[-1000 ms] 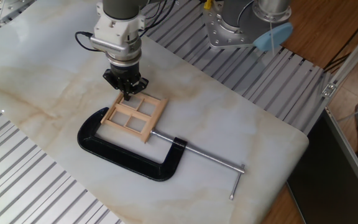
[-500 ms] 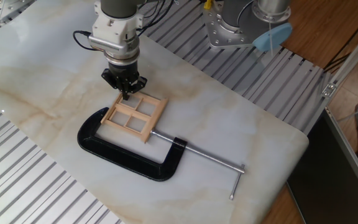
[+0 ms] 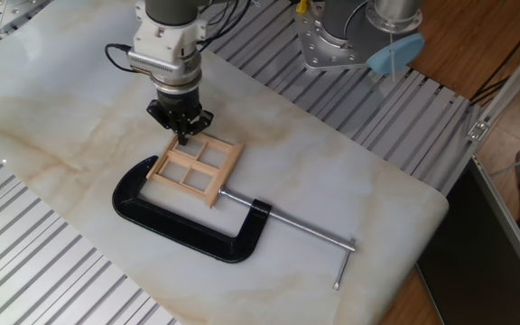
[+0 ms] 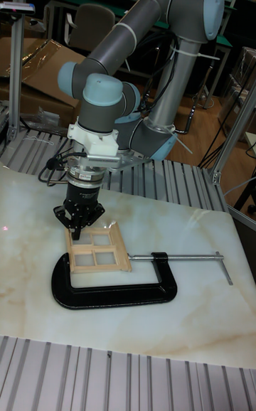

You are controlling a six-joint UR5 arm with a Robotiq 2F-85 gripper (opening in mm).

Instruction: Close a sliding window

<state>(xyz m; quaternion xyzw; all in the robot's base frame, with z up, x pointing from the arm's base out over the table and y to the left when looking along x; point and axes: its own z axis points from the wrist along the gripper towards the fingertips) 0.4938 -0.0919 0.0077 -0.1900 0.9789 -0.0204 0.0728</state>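
The sliding window (image 3: 195,169) is a small pale wooden frame with four panes, lying flat on the marble table and held in the jaw of a black C-clamp (image 3: 183,222). It shows again in the tall fixed view as the window (image 4: 98,247) inside the clamp (image 4: 107,292). My gripper (image 3: 183,137) points straight down at the window's far edge, fingers close together with nothing between them. In the tall view the gripper (image 4: 76,235) sits at the window's upper left corner; contact with the frame cannot be told.
The clamp's long steel screw (image 3: 296,227) runs right to a T-handle (image 3: 343,266). The marble slab (image 3: 350,171) rests on ribbed metal decking (image 3: 52,280). The arm's base mount (image 3: 332,41) stands at the back.
The gripper has barely moved over the last second, still at the window's far edge. The window and clamp have not moved.
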